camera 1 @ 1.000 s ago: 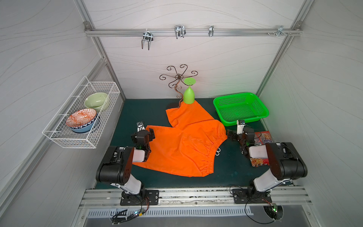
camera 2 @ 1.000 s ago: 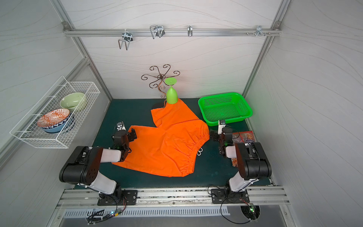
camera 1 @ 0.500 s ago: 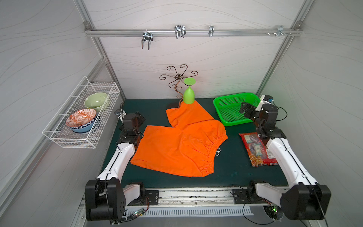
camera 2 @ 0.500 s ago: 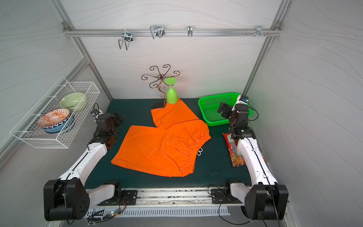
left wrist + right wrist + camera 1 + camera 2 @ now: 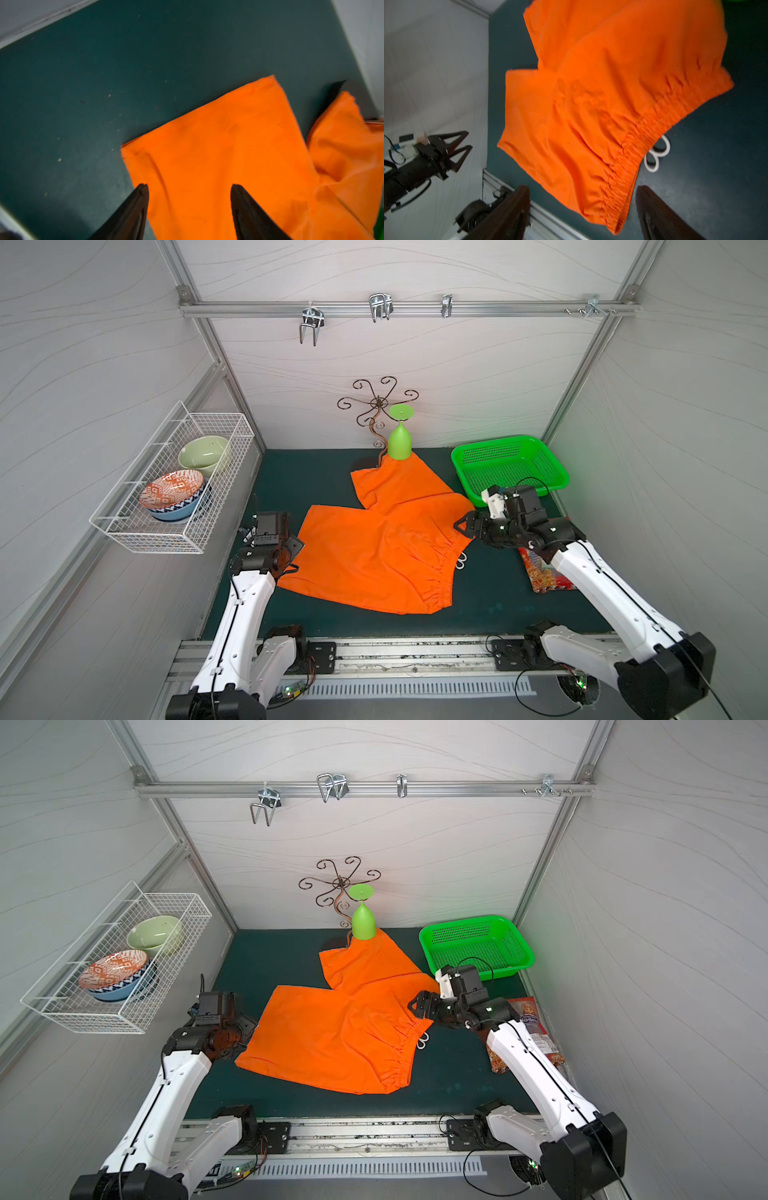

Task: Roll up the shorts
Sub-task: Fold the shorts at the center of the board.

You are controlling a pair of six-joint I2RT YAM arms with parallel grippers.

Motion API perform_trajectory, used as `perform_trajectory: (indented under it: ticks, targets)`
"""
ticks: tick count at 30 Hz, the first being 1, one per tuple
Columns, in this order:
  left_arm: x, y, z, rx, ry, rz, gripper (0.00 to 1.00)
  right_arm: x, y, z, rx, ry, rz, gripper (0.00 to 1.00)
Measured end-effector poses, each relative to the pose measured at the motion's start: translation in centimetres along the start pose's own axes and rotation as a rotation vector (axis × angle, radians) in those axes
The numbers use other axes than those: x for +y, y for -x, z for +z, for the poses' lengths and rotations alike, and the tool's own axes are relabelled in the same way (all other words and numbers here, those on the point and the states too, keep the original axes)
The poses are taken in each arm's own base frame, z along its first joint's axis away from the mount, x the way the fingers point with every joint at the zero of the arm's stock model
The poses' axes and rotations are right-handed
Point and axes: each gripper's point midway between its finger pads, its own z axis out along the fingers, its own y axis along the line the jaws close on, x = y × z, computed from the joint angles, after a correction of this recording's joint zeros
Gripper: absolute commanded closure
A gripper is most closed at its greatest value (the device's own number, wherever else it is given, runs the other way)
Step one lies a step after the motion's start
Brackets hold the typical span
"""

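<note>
High stereo pair, two wrist close-ups.
Both top views look steeply down over the shorts (image 5: 374, 551); the wrist views sit close above their hem (image 5: 203, 122) and waistband (image 5: 629, 149).

matt orange cloth shorts (image 5: 374, 556) on a matt dark mat (image 5: 299, 481); glossy green plastic basket (image 5: 494, 442).

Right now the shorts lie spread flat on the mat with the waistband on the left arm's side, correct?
Not quite: the shorts do lie spread flat on the mat, but the waistband is on the right arm's side, by the right hand. Both top views show it.
</note>
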Motion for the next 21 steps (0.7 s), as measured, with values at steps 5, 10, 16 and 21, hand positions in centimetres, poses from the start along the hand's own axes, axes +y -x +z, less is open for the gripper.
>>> perform_trajectory:
  ticks: [5, 10, 16, 21]
  targets:
    - [3.1, -2.8, 2.4, 0.127, 0.185, 0.001, 0.31, -2.5, -7.6, 1.2, 0.179, -0.093, -0.044, 0.16]
    - [4.5, -3.4, 3.5, 0.149, 0.28, -0.007, 0.31, -3.6, -11.6, 1.0, 0.258, -0.118, -0.069, 0.16]
    - [5.5, -3.7, 4.9, 0.146, 0.353, -0.012, 0.34, -3.9, -15.5, 2.4, 0.366, -0.138, -0.092, 0.16]
    - [5.7, -4.1, 6.1, 0.162, 0.384, -0.02, 0.39, -4.3, -17.8, 4.2, 0.438, -0.184, -0.108, 0.16]
